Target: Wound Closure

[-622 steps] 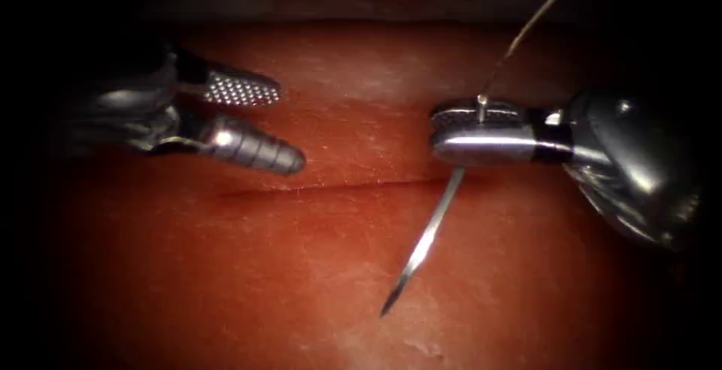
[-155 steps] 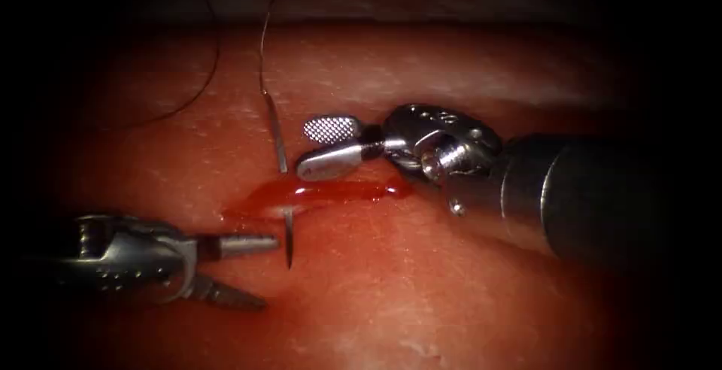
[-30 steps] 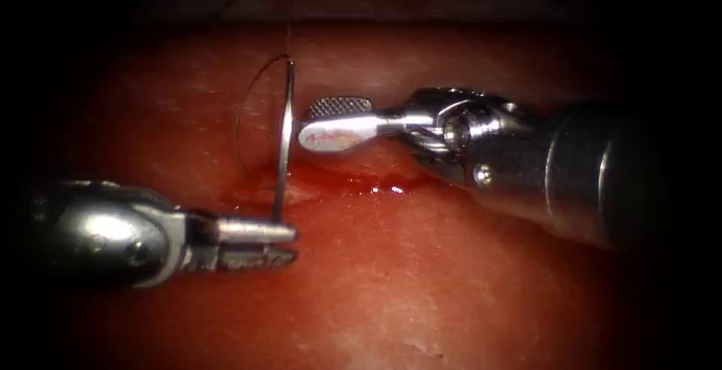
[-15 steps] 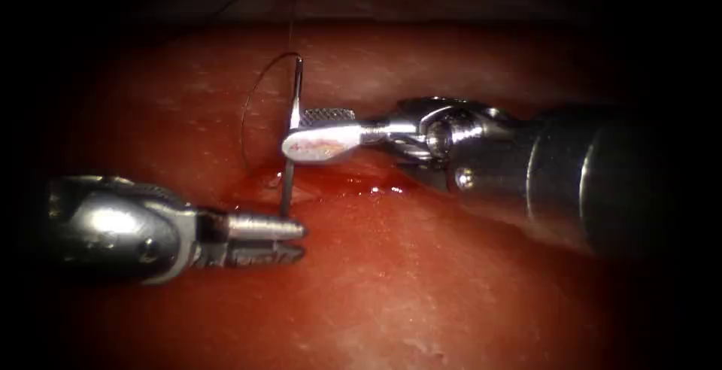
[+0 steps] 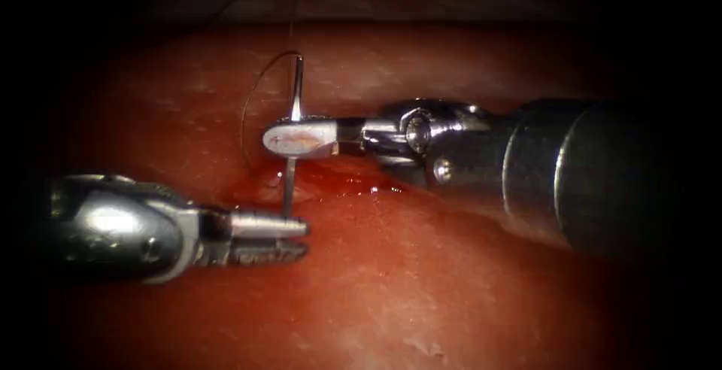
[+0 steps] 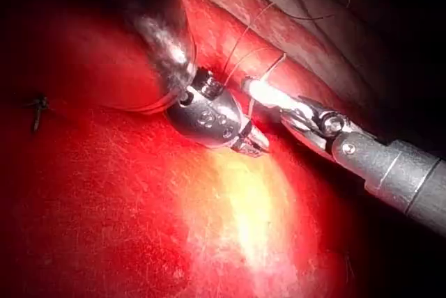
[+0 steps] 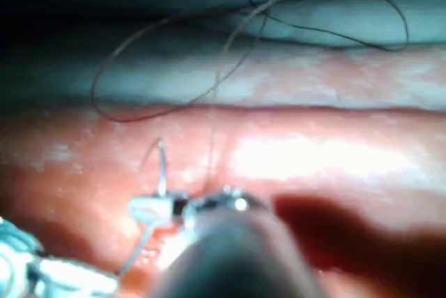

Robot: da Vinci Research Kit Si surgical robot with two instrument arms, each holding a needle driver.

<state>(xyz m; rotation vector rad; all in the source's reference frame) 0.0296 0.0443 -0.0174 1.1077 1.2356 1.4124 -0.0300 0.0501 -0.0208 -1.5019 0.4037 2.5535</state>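
Since half a second ago the right tool [image 5: 289, 138] has slid left and closed on the needle [image 5: 295, 107] below its thread [image 5: 252, 118] end. Beneath, the left tool [image 5: 289, 228] grips the needle's tip end, clear of the tissue [image 5: 421, 295], over the cut [image 5: 331, 186].

Needle [image 5: 292, 125] stands upright over the cut — right tool [image 5: 297, 138] behind, left tool [image 5: 289, 235] in front
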